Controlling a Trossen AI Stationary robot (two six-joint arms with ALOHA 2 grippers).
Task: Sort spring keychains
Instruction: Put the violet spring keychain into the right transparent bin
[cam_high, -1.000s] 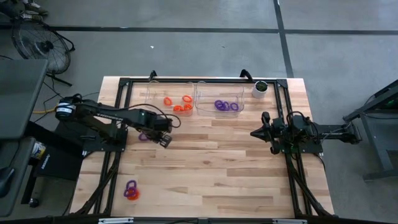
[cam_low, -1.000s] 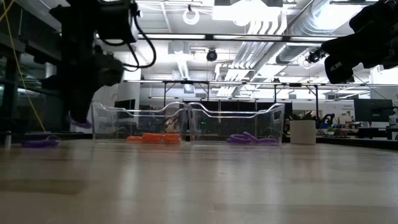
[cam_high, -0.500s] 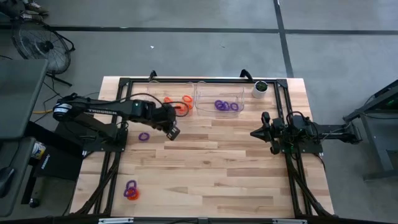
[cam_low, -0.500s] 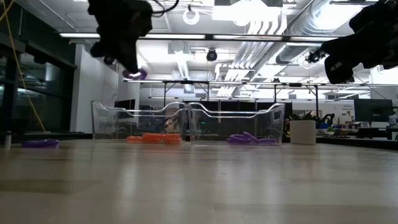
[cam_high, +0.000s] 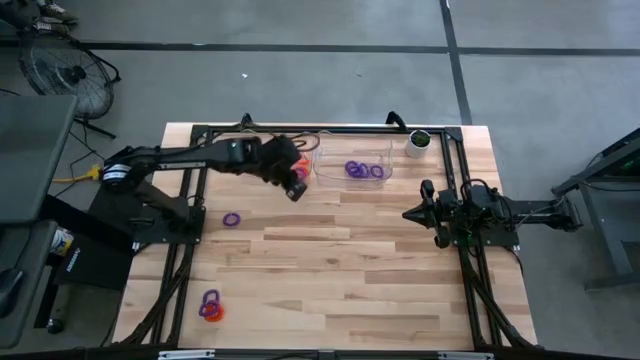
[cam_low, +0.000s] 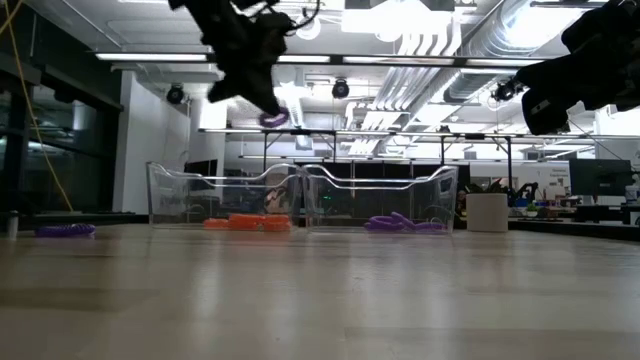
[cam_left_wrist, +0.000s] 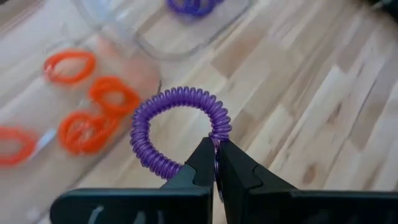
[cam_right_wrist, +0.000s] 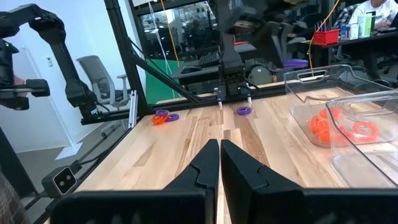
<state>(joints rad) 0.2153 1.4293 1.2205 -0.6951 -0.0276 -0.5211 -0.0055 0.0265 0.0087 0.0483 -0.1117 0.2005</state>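
Observation:
My left gripper is shut on a purple spring keychain and hangs high above the table, by the near edge of the two clear bins; the ring also shows in the low view. The left bin holds orange keychains. The right bin holds purple keychains. One purple keychain lies flat on the table. Two purple keychains and an orange one lie together near the front left. My right gripper is shut and empty at the table's right. My left gripper pinches the purple keychain's coil between its two fingertips, at one spot on the loop. The rest of the loop stands out beyond the fingertips. The keychain is lifted clear of the table and the bins.
A small white cup with a dark top stands at the far right corner. A black frame runs around the table's edges. Bare wood lies across the table's middle and near side.
My left gripper has risen from near the tabletop and gone toward the far edge and right, toward the bins, carrying the purple keychain lifted clear. The other purple keychain has stayed flat on the table where the gripper was.

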